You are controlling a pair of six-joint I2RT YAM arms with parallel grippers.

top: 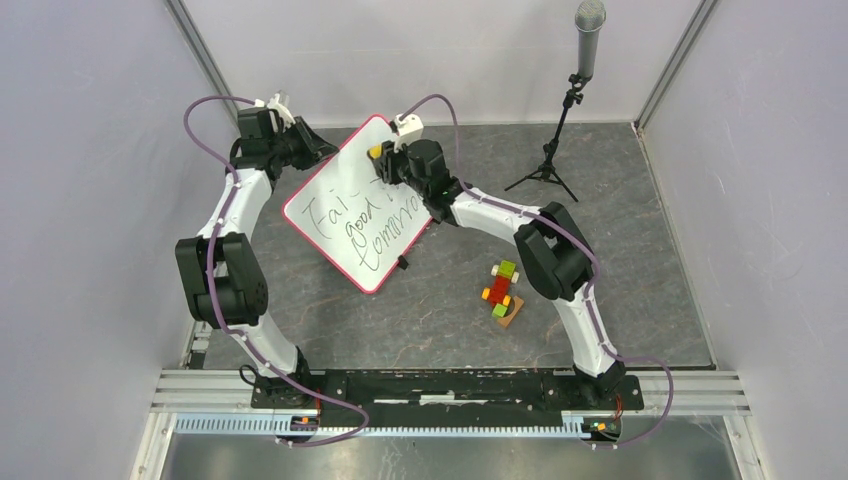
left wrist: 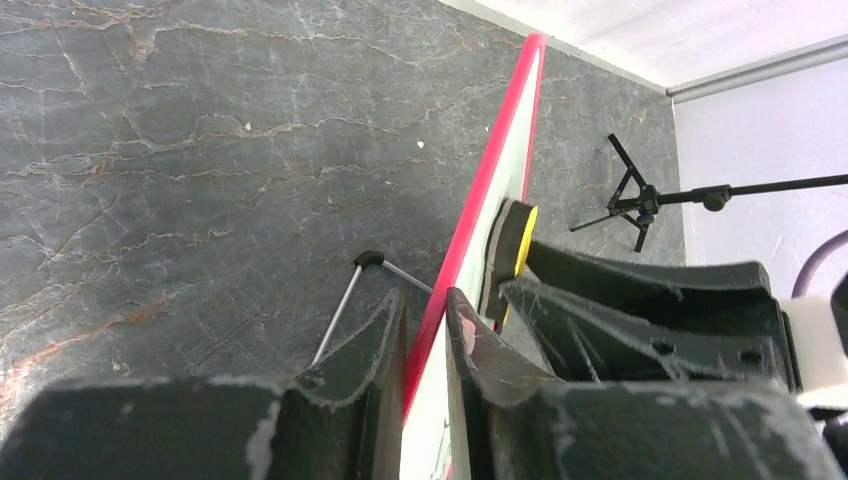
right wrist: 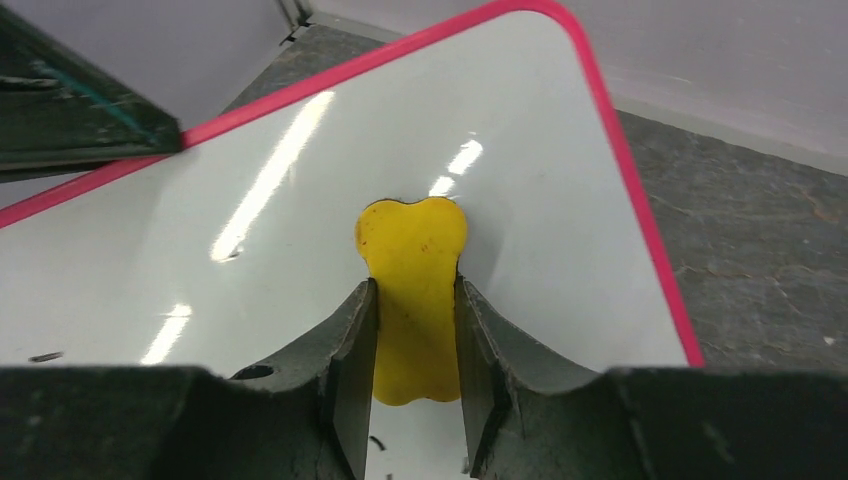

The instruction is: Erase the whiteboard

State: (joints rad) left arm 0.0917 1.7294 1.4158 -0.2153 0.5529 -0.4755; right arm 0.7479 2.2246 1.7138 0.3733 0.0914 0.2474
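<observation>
1 whiteboard (top: 355,205) | 1 yellow eraser (right wrist: 412,240) | left claw (left wrist: 425,310) clamped on the whiteboard rim | right claw (right wrist: 415,330) pinching the yellow eraser, flat on its face | whiteboard: white, red-pink rim, rounded corners, black handwriting (upper corner blank), tilted over mid-left table (top: 620,200)

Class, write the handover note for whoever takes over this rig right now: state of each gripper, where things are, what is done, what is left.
Left gripper: shut on the whiteboard, clamping its red rim and holding it tilted.
Right gripper: shut on the yellow eraser, which sits against the board face near the far corner.
Done: the area around the eraser is blank.
Left: the black handwriting across the middle and lower board needs wiping. Probably sweep the eraser down towards the near edge while the left grip steadies the board.
</observation>
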